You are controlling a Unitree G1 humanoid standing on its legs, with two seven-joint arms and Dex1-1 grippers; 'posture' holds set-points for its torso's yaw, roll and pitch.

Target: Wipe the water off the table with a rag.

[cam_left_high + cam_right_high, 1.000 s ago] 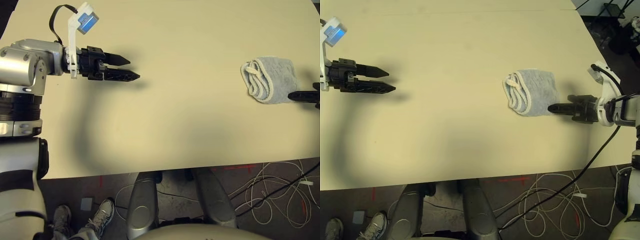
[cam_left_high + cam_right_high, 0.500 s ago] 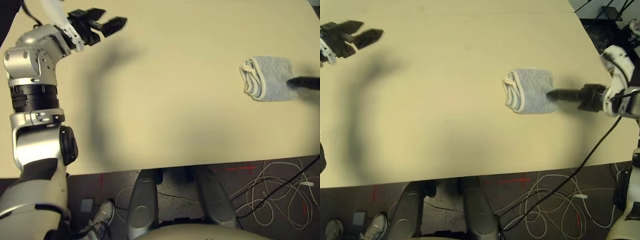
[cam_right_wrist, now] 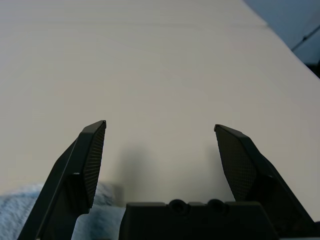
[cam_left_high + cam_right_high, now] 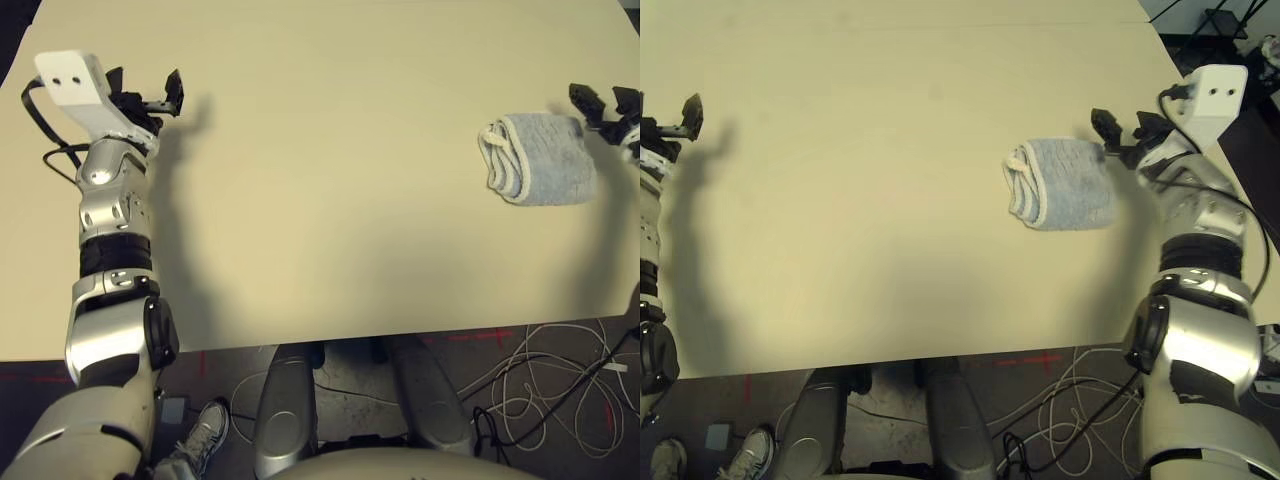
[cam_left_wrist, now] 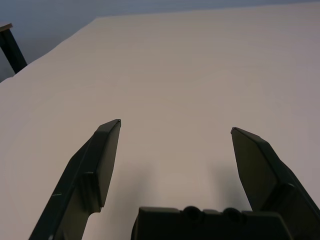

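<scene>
While both my black jaws stand apart, the folded grey-blue terry rag (image 4: 1060,184) lies on the matte beige bench (image 4: 880,150), whitish rolled hem leftward, just beside my right gripper (image 4: 1124,128).

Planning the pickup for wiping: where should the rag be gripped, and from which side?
Probably from above, across the flat grey body of the rag, not its rolled, hemmed edge. The open right gripper hovers nearest, at its far right corner.

We see white cables (image 4: 545,375) coiled on the dark floor (image 4: 220,385), red tape marks (image 4: 1025,360), and a person's shoe (image 4: 205,425).
</scene>
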